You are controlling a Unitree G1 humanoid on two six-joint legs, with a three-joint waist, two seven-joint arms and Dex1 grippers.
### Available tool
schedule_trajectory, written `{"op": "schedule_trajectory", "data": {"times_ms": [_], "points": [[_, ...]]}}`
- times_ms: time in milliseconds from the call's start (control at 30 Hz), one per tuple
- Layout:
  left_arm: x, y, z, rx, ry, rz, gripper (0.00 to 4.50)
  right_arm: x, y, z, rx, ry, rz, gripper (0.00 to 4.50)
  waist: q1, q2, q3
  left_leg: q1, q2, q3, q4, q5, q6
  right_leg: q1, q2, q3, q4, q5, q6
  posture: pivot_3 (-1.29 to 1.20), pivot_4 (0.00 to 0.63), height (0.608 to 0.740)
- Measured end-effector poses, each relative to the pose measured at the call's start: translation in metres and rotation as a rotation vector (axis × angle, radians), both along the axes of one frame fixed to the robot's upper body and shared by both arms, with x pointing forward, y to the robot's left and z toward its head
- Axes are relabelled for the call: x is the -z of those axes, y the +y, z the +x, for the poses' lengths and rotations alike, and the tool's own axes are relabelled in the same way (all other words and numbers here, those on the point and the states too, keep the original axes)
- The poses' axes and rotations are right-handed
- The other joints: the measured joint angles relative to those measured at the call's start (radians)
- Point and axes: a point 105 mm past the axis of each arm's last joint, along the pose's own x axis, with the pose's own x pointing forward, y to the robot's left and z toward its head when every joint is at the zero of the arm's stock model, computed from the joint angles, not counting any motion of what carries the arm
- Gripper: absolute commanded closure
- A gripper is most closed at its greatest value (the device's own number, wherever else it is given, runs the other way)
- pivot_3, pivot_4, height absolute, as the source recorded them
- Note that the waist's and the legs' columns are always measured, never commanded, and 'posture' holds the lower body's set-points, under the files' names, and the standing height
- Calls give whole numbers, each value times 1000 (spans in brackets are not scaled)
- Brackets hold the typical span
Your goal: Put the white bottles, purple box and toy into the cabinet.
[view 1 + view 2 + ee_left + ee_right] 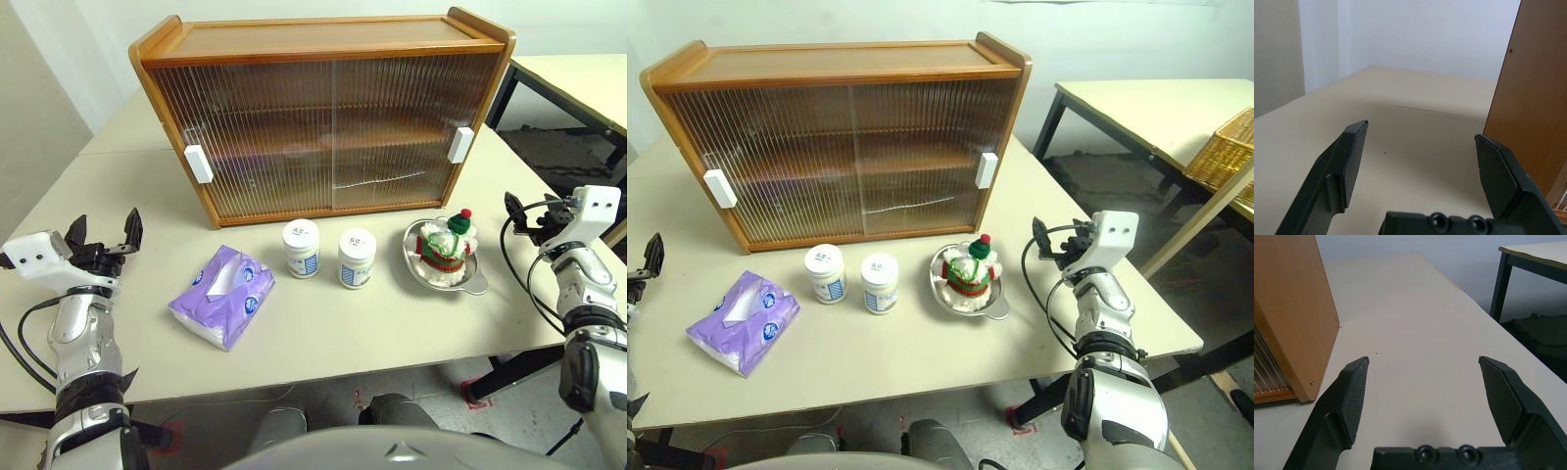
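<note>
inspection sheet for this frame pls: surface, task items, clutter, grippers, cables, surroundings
Surface: beige table, no spills seen.
Job's things: cabinet at the back, both doors shut; purple box, two white bottles and toy in a row before it.
Clutter: steel bowl holding the toy.
Grippers: left gripper and right gripper open, empty, apart from all items.
Cables: black cable looped at right wrist.
Surroundings: second table, wicker basket.

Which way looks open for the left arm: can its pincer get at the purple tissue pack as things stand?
Probably yes. The left pincer is open and empty, and the purple box lies on bare table just inward of it, with nothing between them. The white bottles stand clear on its far side.
</note>
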Motion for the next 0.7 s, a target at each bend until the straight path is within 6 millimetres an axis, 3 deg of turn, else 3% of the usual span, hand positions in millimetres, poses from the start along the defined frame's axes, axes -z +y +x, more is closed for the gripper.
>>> {"op": "schedule_trajectory", "data": {"times_ms": [100, 233, 367, 500, 700], "points": [[-1, 1, 2, 0, -2, -2, 10, -5, -1, 0, -16, -12, -3, 0, 0, 1, 0, 1, 0, 2, 0, 0, 0, -1, 0, 0, 0, 0, 0, -99, 0, 740], [-12, 5, 5, 4, -16, 22, 10, -47, -10, 3, -72, -109, -37, 0, -3, 1, 1, -1, -1, 6, 0, 0, 0, -1, 0, 2, 0, 0, 1, -101, 0, 740], [-13, 6, 6, 4, -14, 25, 10, -84, 0, 6, -199, -185, -39, 0, -17, -1, 1, 1, -7, 10, 0, -2, 2, 1, 3, 6, -1, -1, 2, -108, 0, 740], [-12, 3, 8, 18, -7, 25, 10, -105, 34, 7, -404, -183, -10, 0, -31, -1, 1, 1, -9, 13, 0, -2, 2, 0, 5, 9, -1, -1, 4, -99, 0, 740], [-22, -1, 8, 45, -20, 40, 10, -133, 121, -23, -888, -109, 33, 0, -39, -3, 1, 0, -10, 14, 8, -4, 2, 0, 13, 13, -1, -2, 5, -74, 0, 740]]}}
